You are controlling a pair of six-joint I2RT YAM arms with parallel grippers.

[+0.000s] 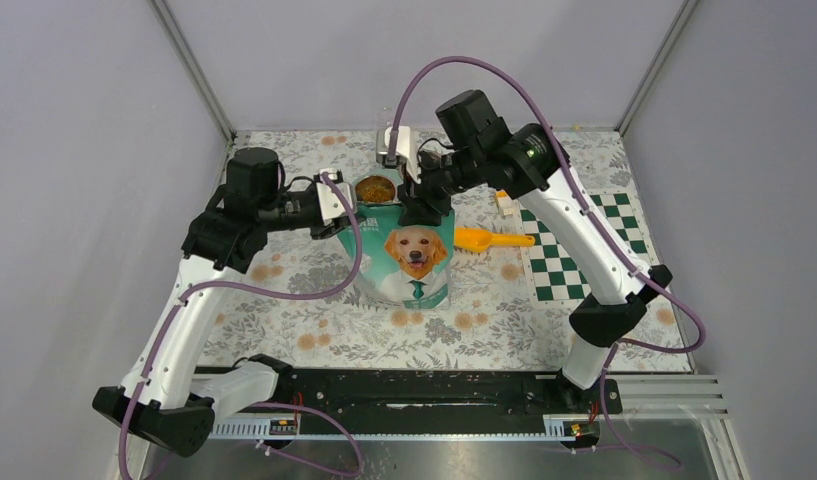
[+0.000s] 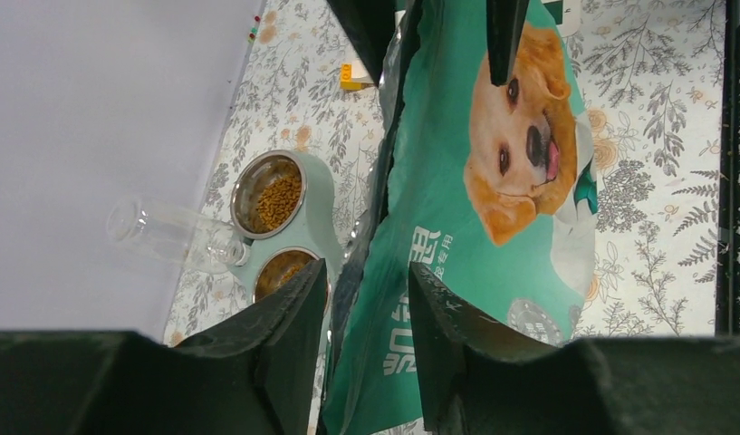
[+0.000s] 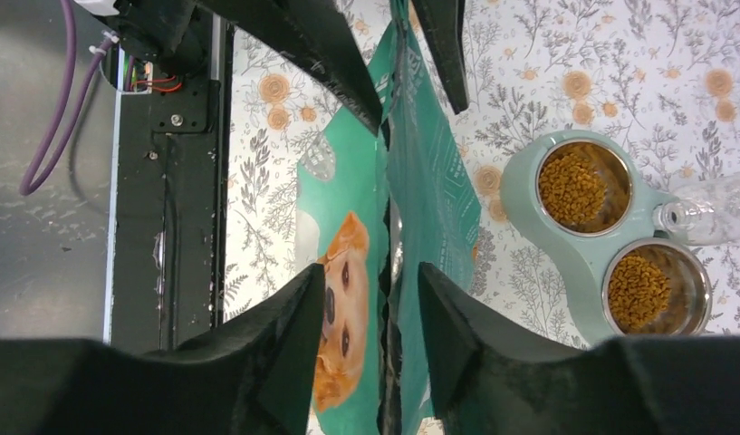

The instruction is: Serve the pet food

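Floral tablecloth (image 1: 484,310) roomy around bag (image 1: 414,255); left gripper (image 2: 366,272), right gripper (image 3: 370,272) parted astride its rim; pet food (image 3: 572,186) brown, pebbly (two bowls (image 3: 617,190)).

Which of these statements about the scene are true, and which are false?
1. Pet food lies in both bowls of the feeder. True.
2. A gripper holds the orange scoop. False: it lies on the table to the right of the bag, with nothing touching it.
3. The left gripper and the right gripper are both at the bag's top edge. True.
4. The bag shows a cat. False: it shows a golden dog.
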